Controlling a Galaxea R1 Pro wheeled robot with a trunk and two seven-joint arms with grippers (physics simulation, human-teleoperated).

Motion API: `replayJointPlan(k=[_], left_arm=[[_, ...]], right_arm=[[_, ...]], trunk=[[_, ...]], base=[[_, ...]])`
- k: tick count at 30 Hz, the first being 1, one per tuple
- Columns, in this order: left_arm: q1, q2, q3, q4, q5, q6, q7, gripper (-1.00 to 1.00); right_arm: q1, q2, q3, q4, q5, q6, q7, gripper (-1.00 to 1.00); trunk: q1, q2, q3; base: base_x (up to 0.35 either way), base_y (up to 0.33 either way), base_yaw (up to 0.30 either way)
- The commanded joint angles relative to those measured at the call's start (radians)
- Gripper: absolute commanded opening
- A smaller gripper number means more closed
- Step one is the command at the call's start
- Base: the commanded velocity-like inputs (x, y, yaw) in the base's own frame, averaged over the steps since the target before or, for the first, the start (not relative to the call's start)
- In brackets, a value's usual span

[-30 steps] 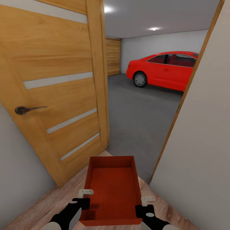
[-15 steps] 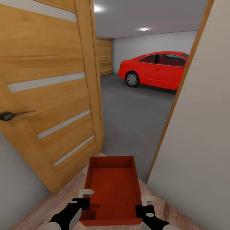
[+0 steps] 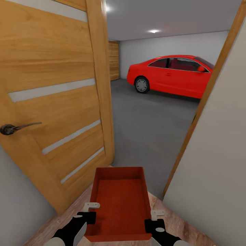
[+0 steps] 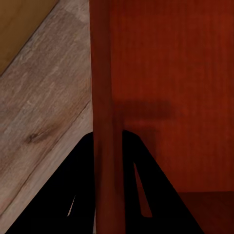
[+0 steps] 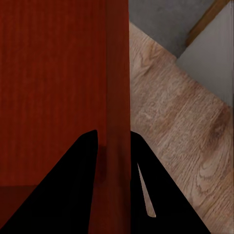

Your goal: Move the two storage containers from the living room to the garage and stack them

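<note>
One red-orange storage container (image 3: 119, 201) hangs level in front of me, carried between both arms just above the wood-plank floor at the doorway. My left gripper (image 3: 89, 213) is shut on its left wall; in the left wrist view the left gripper (image 4: 108, 146) has that wall (image 4: 105, 73) clamped between its dark fingers. My right gripper (image 3: 153, 220) is shut on the right wall, and the right wrist view has the right gripper (image 5: 114, 146) straddling that wall (image 5: 117, 63). Through the doorway lies the garage with its dark grey floor (image 3: 147, 126).
An open wooden door (image 3: 51, 102) with a lever handle (image 3: 13, 128) stands close on the left. A plain wall (image 3: 218, 164) and door frame (image 3: 205, 102) close in on the right. A red car (image 3: 171, 75) is parked at the back of the garage beside a brown plank door (image 3: 113, 60).
The whole view has shifted as the camera moved at the doorway: the right door frame now sits further right and more of the car shows. The container and both grippers stay as they were.
</note>
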Motion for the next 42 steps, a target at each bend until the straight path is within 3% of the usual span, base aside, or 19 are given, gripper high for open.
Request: replayJointPlan(k=[1,16,42], left_arm=[[0.000,0.011,-0.004,0.002,-0.005,0.007,0.015,-1.00],[0.000,0.011,-0.004,0.002,-0.005,0.007,0.015,-1.00],[0.000,0.011,-0.004,0.003,-0.005,0.007,0.015,-1.00]], right_arm=[[-0.001,-0.036,0.001,0.001,-0.002,-0.019,0.001,-1.00],[-0.001,-0.036,0.001,0.001,-0.002,-0.019,0.001,-1.00],[-0.001,-0.036,0.002,0.001,-0.002,-0.019,0.001,-1.00]], trunk=[[0.000,-0.001,-0.001],[0.000,-0.001,-0.001],[0.000,-0.001,-0.001]], base=[[0.004,0.005,-0.227],[0.008,0.004,-0.246],[0.232,0.117,-0.021]])
